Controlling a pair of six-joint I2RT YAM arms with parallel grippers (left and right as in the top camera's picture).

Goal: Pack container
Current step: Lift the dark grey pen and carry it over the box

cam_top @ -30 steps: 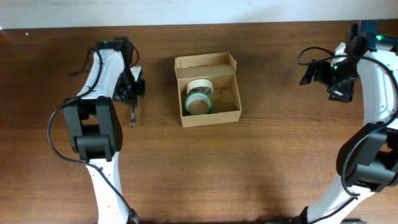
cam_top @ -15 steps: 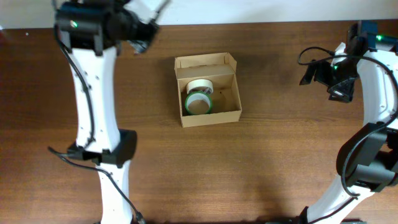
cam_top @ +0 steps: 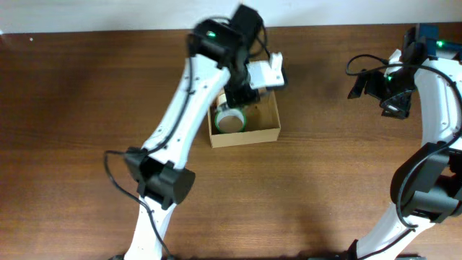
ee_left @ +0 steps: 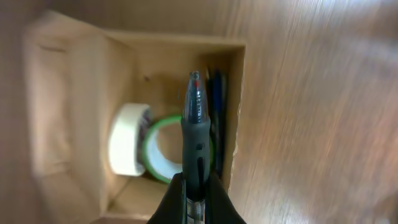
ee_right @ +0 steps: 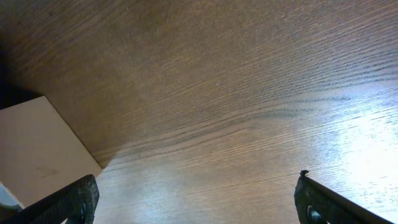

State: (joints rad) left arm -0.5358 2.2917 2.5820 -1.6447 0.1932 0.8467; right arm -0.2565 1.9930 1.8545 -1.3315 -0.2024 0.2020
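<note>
1. The left hand (ee_left: 194, 200) was clamped on a pen (ee_left: 195, 134), its two fingers pressed against the lower end of the dark barrel.
2. The pen's long axis ran straight out from the hand. Its clear tip end, with a trace of red inside, pointed away from the fingers and over the open container (ee_left: 74, 93).
3. In the left wrist view the pen hung over the right part of the opening, close to the right wall. How high it stood above the floor of the box could not be told.
4. Past the pen, a white tape roll (ee_left: 126, 147) stood on edge inside the container, with a green tape roll (ee_left: 151, 163) touching it on the side nearer the pen.
5. A dark blue, pen-like thing (ee_left: 216, 102) lay along the same right wall, roughly parallel to the held pen.
6. The container was a tan cardboard box with its opening facing up. A blurred tan panel, which seemed to be the flap, spread out on its left in the wrist view.
7. From overhead, the box sat on the tabletop (cam_top: 303, 188) a little left of centre and toward the far edge. Its sides were turned slightly off the tabletop's edges, and the left arm covered its far half.
8. The right hand (ee_right: 198, 202) hung well apart from the box over bare wood at the far right. Its fingers were spread wide with nothing between them.
</note>
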